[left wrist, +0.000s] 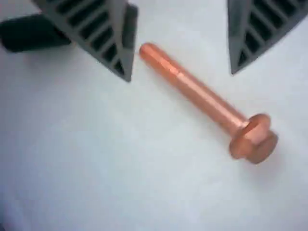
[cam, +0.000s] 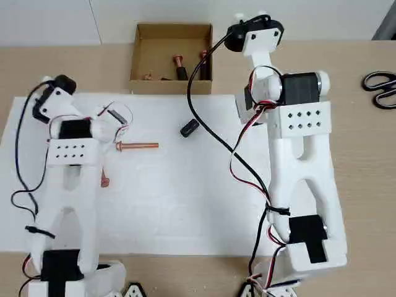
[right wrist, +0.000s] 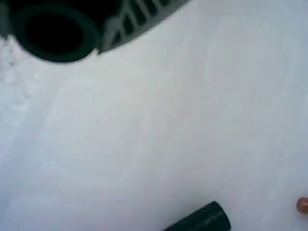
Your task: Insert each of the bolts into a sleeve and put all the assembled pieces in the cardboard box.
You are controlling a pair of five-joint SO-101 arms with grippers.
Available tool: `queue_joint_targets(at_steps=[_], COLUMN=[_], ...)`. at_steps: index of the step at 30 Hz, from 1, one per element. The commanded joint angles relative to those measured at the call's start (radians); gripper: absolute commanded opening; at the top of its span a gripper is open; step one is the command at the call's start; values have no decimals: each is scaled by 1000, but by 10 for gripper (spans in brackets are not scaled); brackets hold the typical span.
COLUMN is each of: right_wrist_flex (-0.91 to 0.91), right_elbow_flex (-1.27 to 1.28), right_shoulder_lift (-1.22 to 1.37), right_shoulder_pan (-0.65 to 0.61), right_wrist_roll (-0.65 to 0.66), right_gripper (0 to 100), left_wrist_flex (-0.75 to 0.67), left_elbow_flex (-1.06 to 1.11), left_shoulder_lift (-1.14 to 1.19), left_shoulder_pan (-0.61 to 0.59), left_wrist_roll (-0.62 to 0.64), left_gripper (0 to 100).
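A copper bolt (cam: 137, 146) (left wrist: 202, 98) lies flat on the white mat. My left gripper (cam: 117, 119) (left wrist: 180, 72) hangs open just above the bolt's threaded end, one dark finger on each side. A loose black sleeve (cam: 190, 128) (left wrist: 26, 33) (right wrist: 202, 219) lies on the mat to the right of the bolt. My right gripper (cam: 243, 104) is held over the mat's far right edge, shut on another black sleeve (right wrist: 53, 31) whose open end faces the right wrist camera. The cardboard box (cam: 139, 59) stands behind the mat with assembled pieces (cam: 180, 68) inside.
A small copper piece (cam: 105, 182) pokes out beside the left arm on the white mat (cam: 185, 204). Scissors (cam: 380, 88) lie on the wooden table at far right. Black and red cables (cam: 216, 133) trail across the mat from the right arm.
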Motion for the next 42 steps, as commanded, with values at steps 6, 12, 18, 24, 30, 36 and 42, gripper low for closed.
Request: queue_joint_targets(at_steps=[6, 12, 18, 24, 30, 36, 42], right_wrist_flex=[8, 8, 8, 8, 8, 8, 8], right_elbow_flex=[-8, -8, -8, -8, -6, -6, -6], right_shoulder_lift=[-64, -64, -64, -64, -64, -64, -64], right_shoulder_pan=[5, 5, 5, 5, 5, 5, 5], right_wrist_roll=[-15, -17, -17, -17, -17, -17, -17], right_gripper=[5, 5, 5, 5, 5, 5, 5], left_wrist_flex=[-273, -377, -376, -298, -292, -290, -290], left_elbow_flex=[196, 275, 220, 128, 71, 25, 1], left_shoulder_lift=[-41, 2, 124, 189, 261, 356, 399], left_shoulder_pan=[23, 26, 41, 74, 74, 71, 72], left_wrist_roll=[97, 103, 146, 158, 190, 193, 193], left_gripper=[127, 124, 126, 126, 124, 122, 81])
